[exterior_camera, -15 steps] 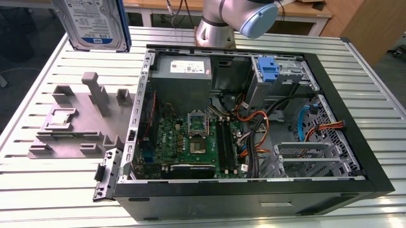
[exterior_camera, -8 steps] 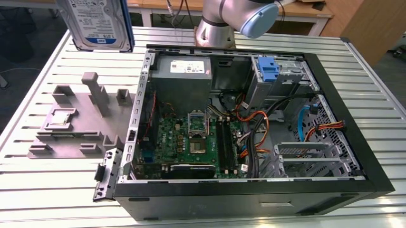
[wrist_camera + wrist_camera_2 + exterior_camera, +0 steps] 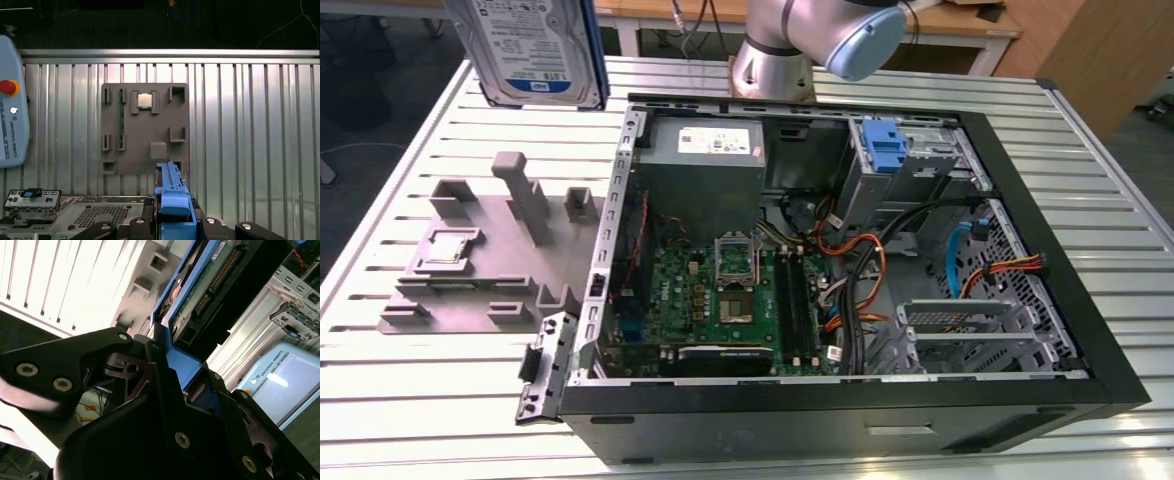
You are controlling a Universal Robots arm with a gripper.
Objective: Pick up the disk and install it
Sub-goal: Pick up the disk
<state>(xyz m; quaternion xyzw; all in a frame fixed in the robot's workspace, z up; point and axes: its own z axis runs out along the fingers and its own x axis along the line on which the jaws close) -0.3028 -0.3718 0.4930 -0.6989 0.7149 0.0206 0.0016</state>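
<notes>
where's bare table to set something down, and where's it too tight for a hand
Bare slatted table lies between the grey holder plate and the table's near edge, and along the exterior view's right of the computer case. Inside the case it is crowded: cables tangle beside the circuit board. The claw holds the disk.
</notes>
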